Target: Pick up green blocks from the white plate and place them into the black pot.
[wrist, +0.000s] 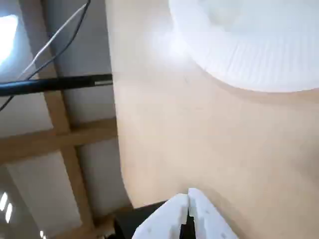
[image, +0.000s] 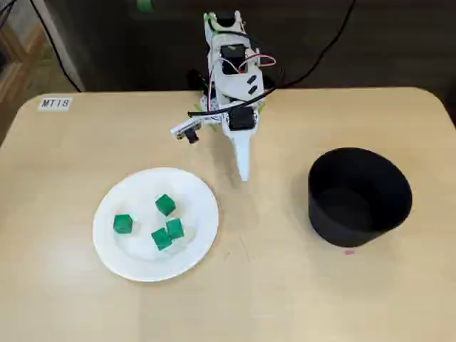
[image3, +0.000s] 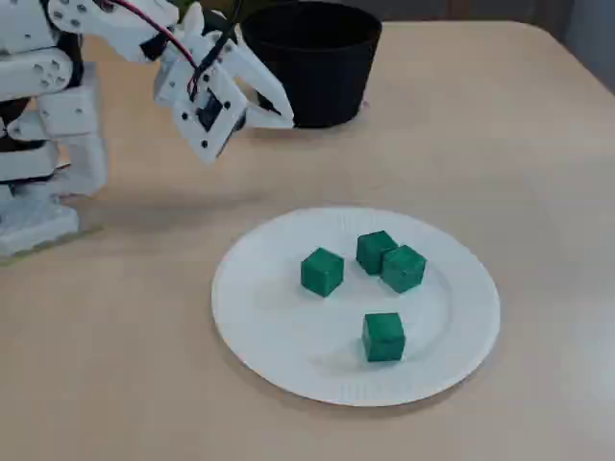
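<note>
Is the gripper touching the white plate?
Apart. A fixed view shows the gripper raised above the table, a clear gap from the white plate.

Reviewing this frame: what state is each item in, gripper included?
gripper: shut, holding nothing, over bare table beside the plate.
white plate: flat on the table, carrying four blocks.
green blocks: all four lying on the plate, two of them touching, none gripped.
black pot: upright, open top, no block visible inside.
</note>
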